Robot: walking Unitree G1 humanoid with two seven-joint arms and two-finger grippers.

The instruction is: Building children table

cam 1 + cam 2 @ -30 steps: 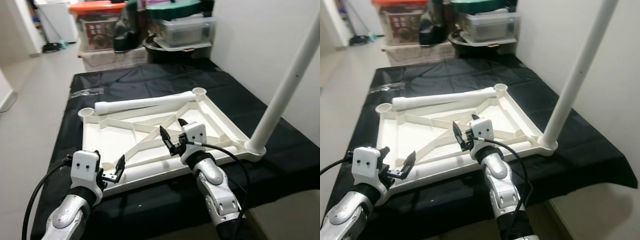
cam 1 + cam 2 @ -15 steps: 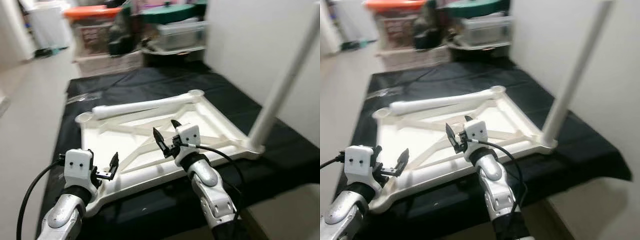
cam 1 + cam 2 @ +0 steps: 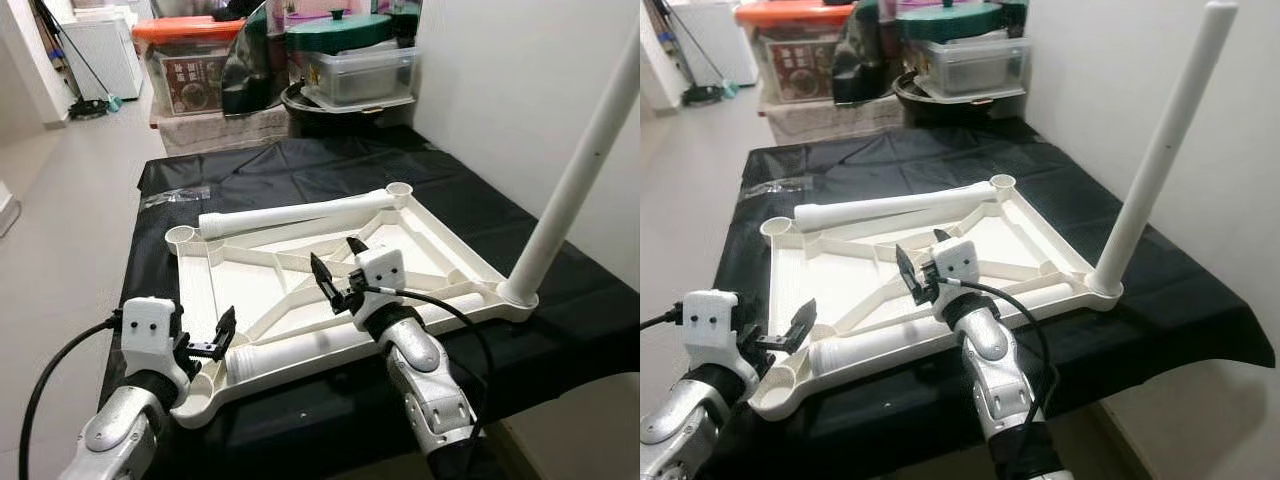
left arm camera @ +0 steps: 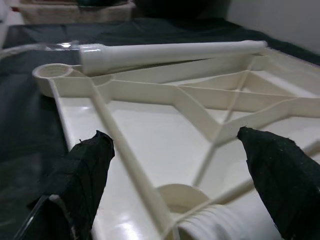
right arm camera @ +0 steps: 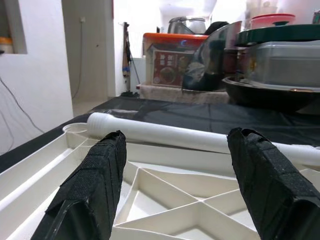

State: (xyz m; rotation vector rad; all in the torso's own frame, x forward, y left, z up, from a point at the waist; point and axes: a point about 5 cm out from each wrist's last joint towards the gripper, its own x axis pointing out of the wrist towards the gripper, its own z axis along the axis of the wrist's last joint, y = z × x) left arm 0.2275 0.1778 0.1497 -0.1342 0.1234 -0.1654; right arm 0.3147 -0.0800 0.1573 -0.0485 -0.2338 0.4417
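Note:
A white tabletop point(image 3: 250, 290) lies upside down on a black cloth. One white leg point(image 3: 575, 170) stands upright in its near right corner socket. A second leg point(image 3: 300, 212) lies along the far edge. A third leg point(image 3: 320, 345) lies along the near edge, its threaded end point(image 4: 225, 225) beside the near left socket point(image 4: 182, 195). My left gripper point(image 3: 205, 340) is open just outside that socket. Over the ribs in the middle of the tabletop, my right gripper point(image 3: 338, 262) is open and holds nothing.
Stacked storage boxes point(image 3: 190, 60), a lidded tub point(image 3: 360, 70) and a dark bowl stand beyond the table's far end. A white wall point(image 3: 520, 90) runs along the right. Bare floor point(image 3: 60, 220) lies to the left. A clear plastic bag point(image 3: 175, 195) rests on the cloth.
The head view has shifted and cleared of blur, now showing the near left corner socket. Both grippers stay open in much the same places over the tabletop.

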